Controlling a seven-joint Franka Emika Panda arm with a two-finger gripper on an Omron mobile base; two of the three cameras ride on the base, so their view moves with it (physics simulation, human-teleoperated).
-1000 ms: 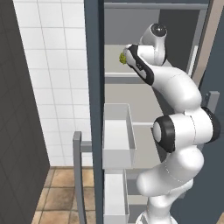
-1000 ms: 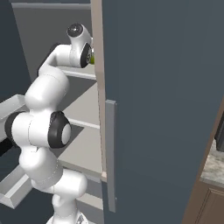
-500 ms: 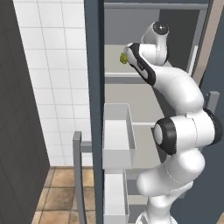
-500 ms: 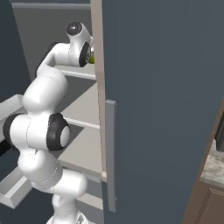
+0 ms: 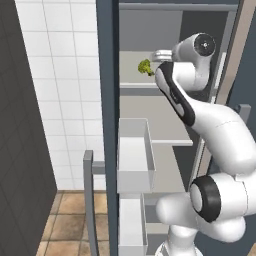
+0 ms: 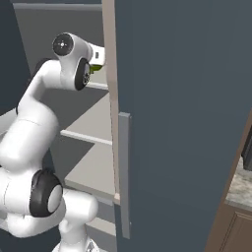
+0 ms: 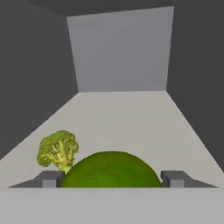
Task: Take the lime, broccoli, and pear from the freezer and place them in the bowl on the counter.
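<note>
The gripper [image 7: 111, 180] sits deep inside the freezer [image 5: 107, 100] on an upper shelf [image 7: 127, 118], and its two dark fingertips [image 7: 51, 178] stand on either side of one lime [image 7: 111, 169], close against its flanks; whether they are pressing it or only flanking it I cannot tell. The lime is smooth and mid-green and lies on the shelf right at the hand. One broccoli [image 7: 58, 149] stands upright on the same shelf, just beside the lime on its left in the hand view and a little farther back. From the left base view the broccoli [image 5: 145, 67] shows as a small yellow-green clump on the top shelf, next to the end of the white arm [image 5: 200, 115]. That arm rises from the base and bends up into the cabinet. Inside the freezer, the left base view gives three pale grey shelves and two white bins on the inside of the open door, one above the other. The walls inside are flat grey. The freezer door [image 6: 182, 118] stands open, dark blue-grey with one grey bar handle [image 6: 124, 172]. To the left is a white tiled wall [image 5: 60, 85] over a brown tiled floor [image 5: 67, 230]. A bit of mottled stone counter [image 6: 242, 184] over a dark brown cabinet shows at the lower right edge of the right base view.
</note>
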